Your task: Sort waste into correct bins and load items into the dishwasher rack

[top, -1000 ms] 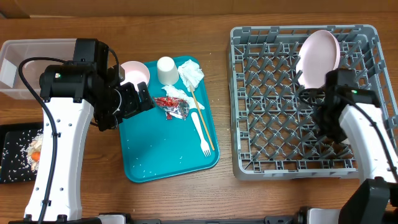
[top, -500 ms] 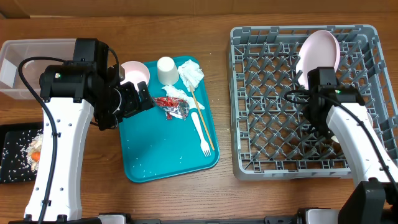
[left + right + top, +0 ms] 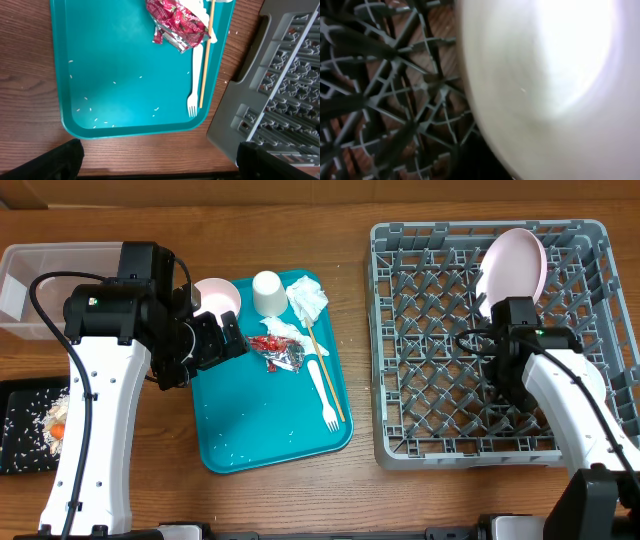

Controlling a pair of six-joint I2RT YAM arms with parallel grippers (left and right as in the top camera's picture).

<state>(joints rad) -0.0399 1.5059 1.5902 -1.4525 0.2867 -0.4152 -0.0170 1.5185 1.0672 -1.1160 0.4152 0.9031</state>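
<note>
Left end effector point(image 3: 222, 340) hangs above the left edge of the teal tray point(image 3: 262, 435), jaws spread wide and holding nothing. The right end effector point(image 3: 510, 390) is low over the grey dishwasher rack point(image 3: 378, 340) with its jaws shut; whether it pinches anything cannot be told. A round, pale pink-white plate point(image 3: 515, 272) stands tilted on edge between the pegs at the rack's far side, just beyond the right wrist. On the tray's far end sit a small white bowl point(image 3: 217, 297), an upturned white cup point(image 3: 267, 292) and crumpled white napkins point(image 3: 307, 300). The red-and-silver foil wrapper point(image 3: 278, 350) lies just nearer, touching the white fork point(image 3: 323, 395) and a thin chopstick point(image 3: 325, 370) along the right edge. The left wrist view shows loose rice grains point(image 3: 100, 120) scattered on the tray floor. The right wrist view shows only rack pegs and a blurred white curved surface point(image 3: 545, 75) close up; which dish it is I cannot tell. On the tabletop point(image 3: 200, 500) far left, partly hidden by the left arm, are the clear tub point(image 3: 40, 252) and the black tray point(image 3: 18, 450) holding rice and an orange carrot point(image 3: 57, 428).
</note>
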